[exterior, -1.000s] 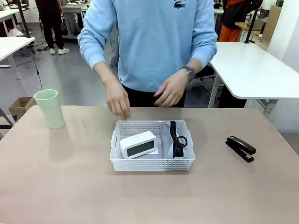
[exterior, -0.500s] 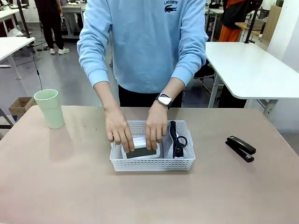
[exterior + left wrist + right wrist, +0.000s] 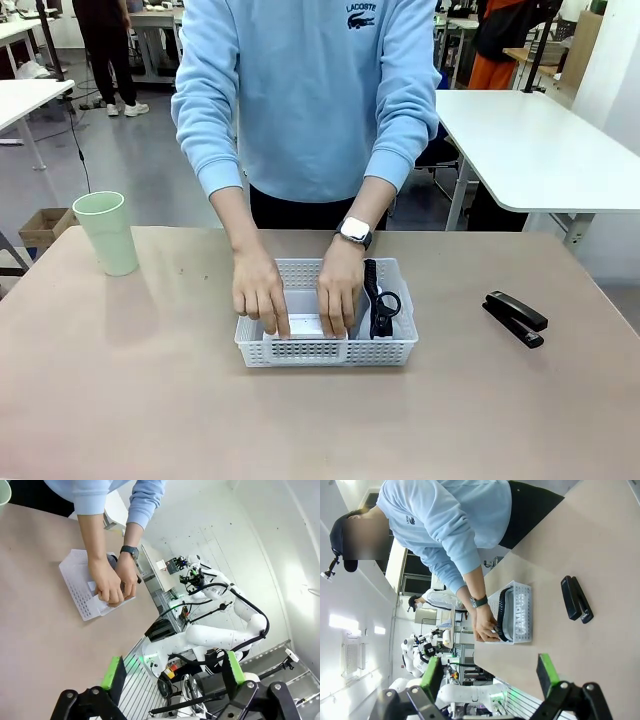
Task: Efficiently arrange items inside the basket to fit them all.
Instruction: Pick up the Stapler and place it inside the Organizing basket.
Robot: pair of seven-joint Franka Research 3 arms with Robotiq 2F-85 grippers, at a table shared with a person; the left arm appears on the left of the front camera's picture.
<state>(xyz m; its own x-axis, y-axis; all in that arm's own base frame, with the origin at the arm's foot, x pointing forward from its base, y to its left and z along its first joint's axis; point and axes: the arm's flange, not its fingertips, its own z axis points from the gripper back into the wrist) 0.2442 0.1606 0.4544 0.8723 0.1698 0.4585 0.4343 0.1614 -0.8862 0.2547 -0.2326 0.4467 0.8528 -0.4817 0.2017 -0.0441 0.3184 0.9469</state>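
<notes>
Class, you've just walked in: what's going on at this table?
A person holds the white screen device down inside the basket with one hand and the other hand, beside the grey pouch. The green cup and black stapler sit on the table outside it. The left claw and right claw hang open, holding nothing.

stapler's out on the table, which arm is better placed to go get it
Right, probably. The stapler lies on the robot's right of the basket, the side that arm comes from, and the open right gripper has it in view ahead. The person's hands are in the basket.
</notes>
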